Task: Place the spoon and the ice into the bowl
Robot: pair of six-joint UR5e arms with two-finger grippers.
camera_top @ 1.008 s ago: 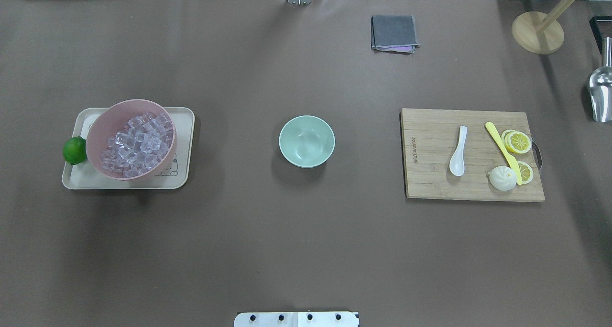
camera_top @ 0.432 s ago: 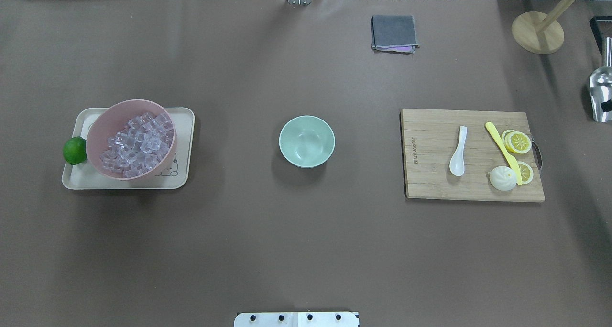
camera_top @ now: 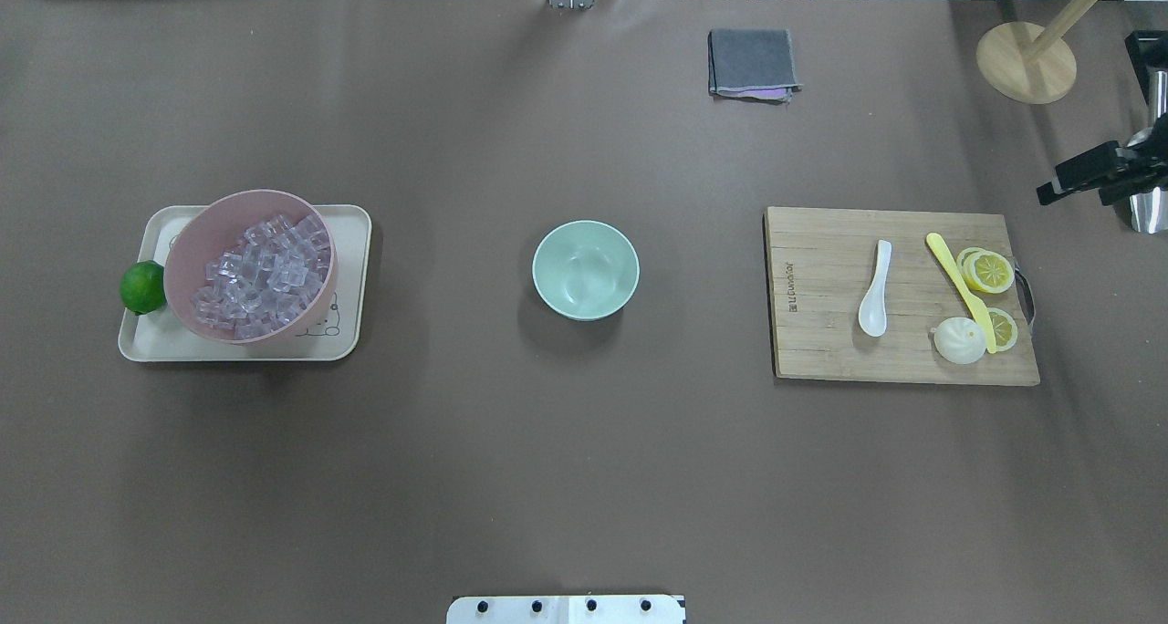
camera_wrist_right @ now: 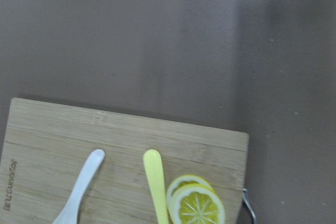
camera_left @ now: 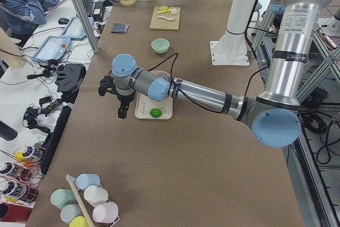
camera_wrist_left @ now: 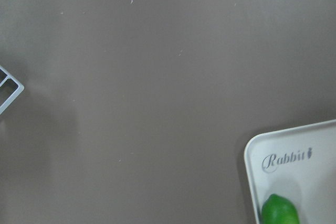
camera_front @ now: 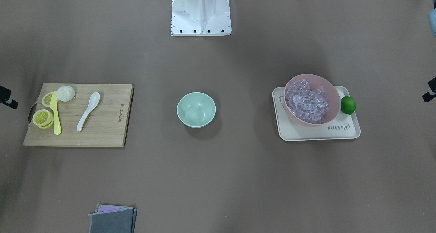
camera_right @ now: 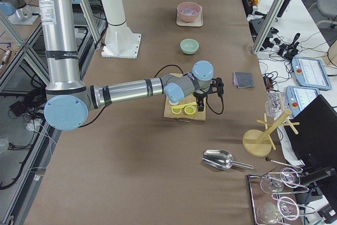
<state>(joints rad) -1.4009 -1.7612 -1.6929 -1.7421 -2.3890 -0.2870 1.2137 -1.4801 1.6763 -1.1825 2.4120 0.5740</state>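
Right end effector [camera_top: 1077, 179] newly in view | spoon [camera_top: 874, 288] well apart from it | open or closed: cannot tell

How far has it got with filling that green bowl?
Nothing is done yet: the bowl is empty. Nothing is in hand: the spoon lies on the cutting board, and the ice sits in the pink bowl. Both remain to be moved.

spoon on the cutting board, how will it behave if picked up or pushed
The spoon looks glossy and hard, so it probably stays stiff but may slip when pinched. Its rounded scoop rests on the flat cutting board, so a push could rock or spin it. That glazed look hints it might chip if dropped.
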